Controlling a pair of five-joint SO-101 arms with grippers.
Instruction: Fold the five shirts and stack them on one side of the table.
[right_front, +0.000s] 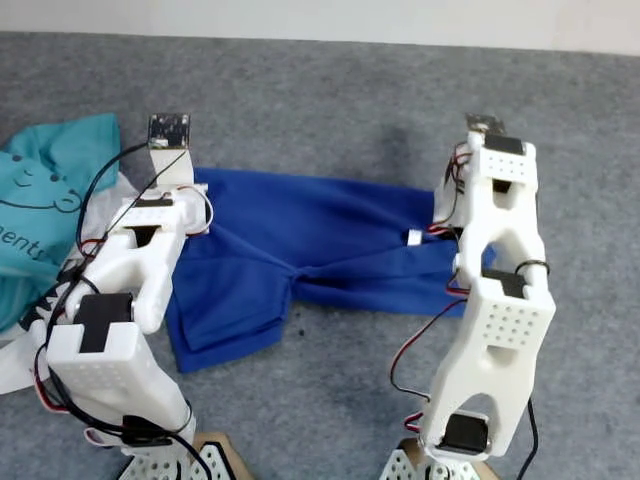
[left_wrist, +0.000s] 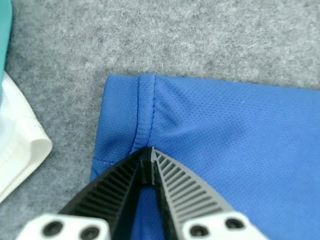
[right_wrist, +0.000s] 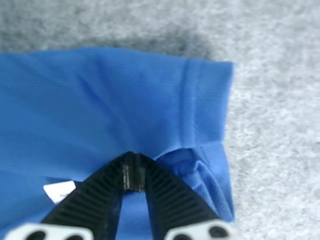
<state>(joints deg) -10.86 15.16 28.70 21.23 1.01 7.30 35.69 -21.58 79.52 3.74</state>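
The left tool has its two ribbed fingers pressed together on the blue shirt, pinching the cloth right where a stitched seam runs down to the hem at the shirt's left end. The right tool is likewise clamped on the same shirt near its right end, and a small fold of blue cloth bunches up beside its tips.

The blue shirt lies across the middle of the grey tabletop, stretched between the two arms, with its left part doubled over toward the near edge. A small white label sits on the cloth close by the right tool (its print is too small to read).

At the far left lies a teal shirt with white lettering and a drawn figure on it, partly cut off by the edge. A white shirt lies just beside the blue shirt's left end, partly under the left arm.
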